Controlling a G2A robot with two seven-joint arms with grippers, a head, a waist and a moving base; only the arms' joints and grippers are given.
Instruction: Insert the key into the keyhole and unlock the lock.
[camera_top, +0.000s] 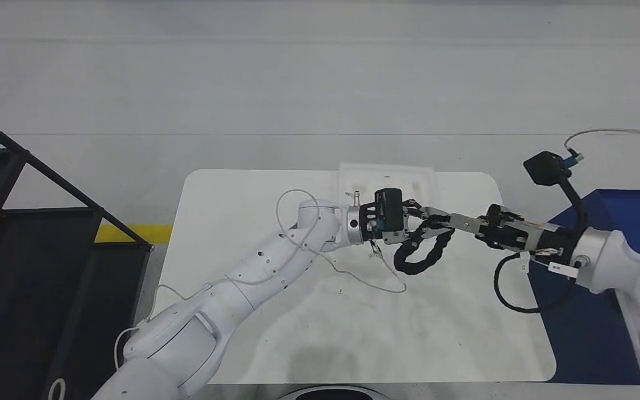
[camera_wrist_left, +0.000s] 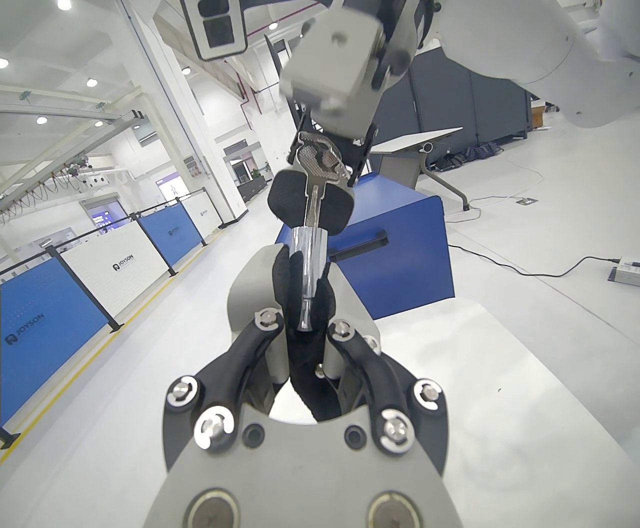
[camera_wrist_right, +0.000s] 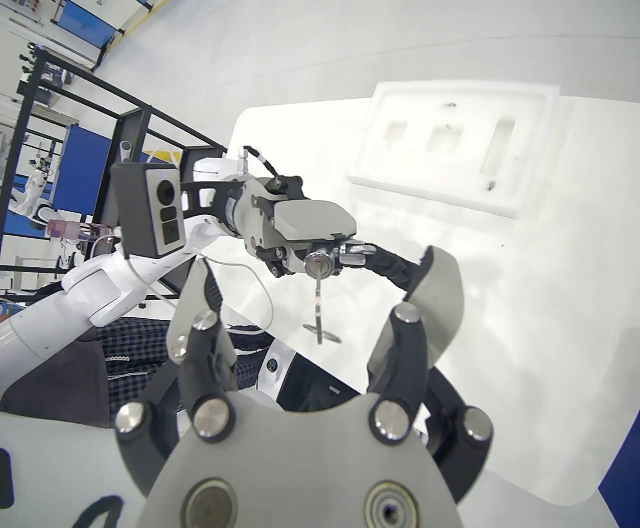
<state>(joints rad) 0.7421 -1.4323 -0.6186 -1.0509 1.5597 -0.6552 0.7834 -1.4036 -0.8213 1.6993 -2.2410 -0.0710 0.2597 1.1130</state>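
The left gripper (camera_wrist_left: 302, 280) has its fingers squeezed tight on the shiny silver lock (camera_wrist_left: 308, 255). It holds the lock over the white table (camera_top: 250, 220). The small silver metal key (camera_wrist_left: 320, 167) is stuck in the keyhole at the end of the lock. The right gripper (camera_wrist_right: 320, 285) is right in front of the lock. Its fingers are spread wide, one on each side of the key. A black bendy cable (camera_wrist_right: 390, 262) curls out from the lock. A white foam tray (camera_wrist_right: 450, 145) with holes in it lies on the table behind them.
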